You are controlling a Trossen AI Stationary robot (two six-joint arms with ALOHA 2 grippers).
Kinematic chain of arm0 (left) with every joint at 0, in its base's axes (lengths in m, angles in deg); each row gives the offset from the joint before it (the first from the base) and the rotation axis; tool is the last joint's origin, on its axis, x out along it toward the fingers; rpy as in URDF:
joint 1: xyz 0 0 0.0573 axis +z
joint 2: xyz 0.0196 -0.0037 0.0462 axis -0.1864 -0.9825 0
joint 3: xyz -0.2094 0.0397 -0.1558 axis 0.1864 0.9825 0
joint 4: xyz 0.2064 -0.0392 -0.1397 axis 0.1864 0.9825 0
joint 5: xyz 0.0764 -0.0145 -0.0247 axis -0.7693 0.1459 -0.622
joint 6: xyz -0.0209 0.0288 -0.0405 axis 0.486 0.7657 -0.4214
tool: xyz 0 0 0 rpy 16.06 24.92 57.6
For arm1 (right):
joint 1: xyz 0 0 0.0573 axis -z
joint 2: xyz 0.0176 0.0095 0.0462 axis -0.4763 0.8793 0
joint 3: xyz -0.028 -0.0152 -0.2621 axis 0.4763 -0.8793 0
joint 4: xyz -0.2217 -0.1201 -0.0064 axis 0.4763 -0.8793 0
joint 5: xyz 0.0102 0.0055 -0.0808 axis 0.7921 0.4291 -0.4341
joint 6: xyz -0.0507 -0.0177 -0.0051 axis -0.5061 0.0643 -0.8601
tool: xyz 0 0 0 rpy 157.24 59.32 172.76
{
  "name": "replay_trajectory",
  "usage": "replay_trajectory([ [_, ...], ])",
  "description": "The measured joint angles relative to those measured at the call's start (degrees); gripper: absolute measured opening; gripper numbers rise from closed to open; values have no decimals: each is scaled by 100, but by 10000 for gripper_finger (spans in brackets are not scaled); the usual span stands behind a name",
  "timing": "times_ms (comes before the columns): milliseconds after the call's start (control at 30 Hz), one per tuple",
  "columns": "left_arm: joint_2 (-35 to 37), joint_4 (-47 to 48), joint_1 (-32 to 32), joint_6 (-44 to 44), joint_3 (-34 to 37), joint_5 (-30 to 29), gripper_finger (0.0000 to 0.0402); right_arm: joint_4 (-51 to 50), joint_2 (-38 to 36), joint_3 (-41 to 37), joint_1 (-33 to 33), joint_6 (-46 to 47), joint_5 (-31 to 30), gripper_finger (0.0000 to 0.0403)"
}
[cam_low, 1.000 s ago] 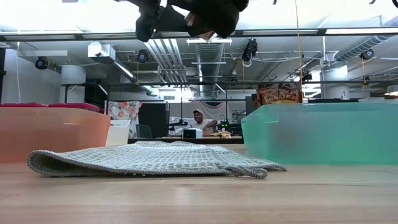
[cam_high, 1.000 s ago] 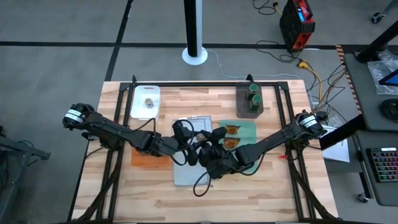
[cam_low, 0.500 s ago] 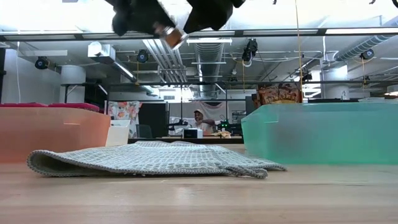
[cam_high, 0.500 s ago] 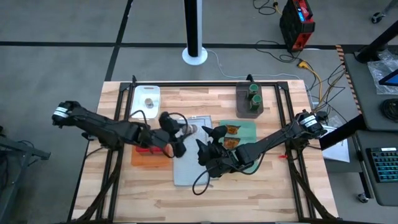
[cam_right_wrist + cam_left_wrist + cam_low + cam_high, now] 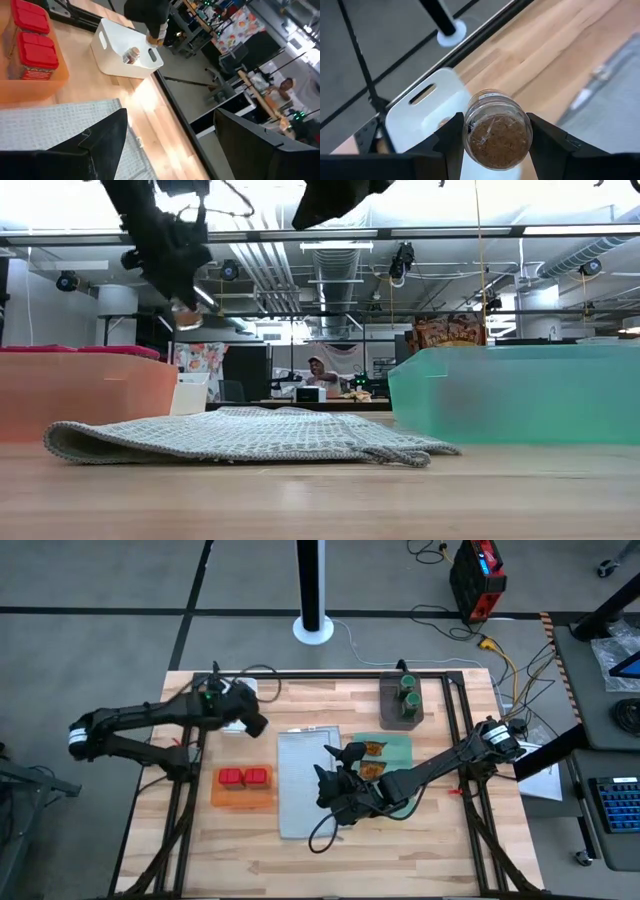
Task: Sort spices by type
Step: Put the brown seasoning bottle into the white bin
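My left end effector covers the shaker it carries in the high view, and in my left wrist view the whole shaker shows inside the frame. The white bin is mostly hidden under that arm. My right end effector is too dark to read there; in the low view it is cut off at the top edge.
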State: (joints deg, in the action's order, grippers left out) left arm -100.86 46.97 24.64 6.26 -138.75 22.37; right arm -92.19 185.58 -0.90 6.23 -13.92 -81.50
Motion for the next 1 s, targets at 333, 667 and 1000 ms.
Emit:
replay_trajectory([
  [333, 758, 350, 836, 483, 535, 233, 159, -1143, -7, 0, 84, 1192, 124, 271],
  [667, 1472, 551, 834, 588, 981, 603, 158, -1282, -7, -45, 145, 1245, 446, 249],
  [1000, 1522, 595, 835, 604, 915, 659, 158, -1269, -7, -48, 151, 1378, 439, 238],
])
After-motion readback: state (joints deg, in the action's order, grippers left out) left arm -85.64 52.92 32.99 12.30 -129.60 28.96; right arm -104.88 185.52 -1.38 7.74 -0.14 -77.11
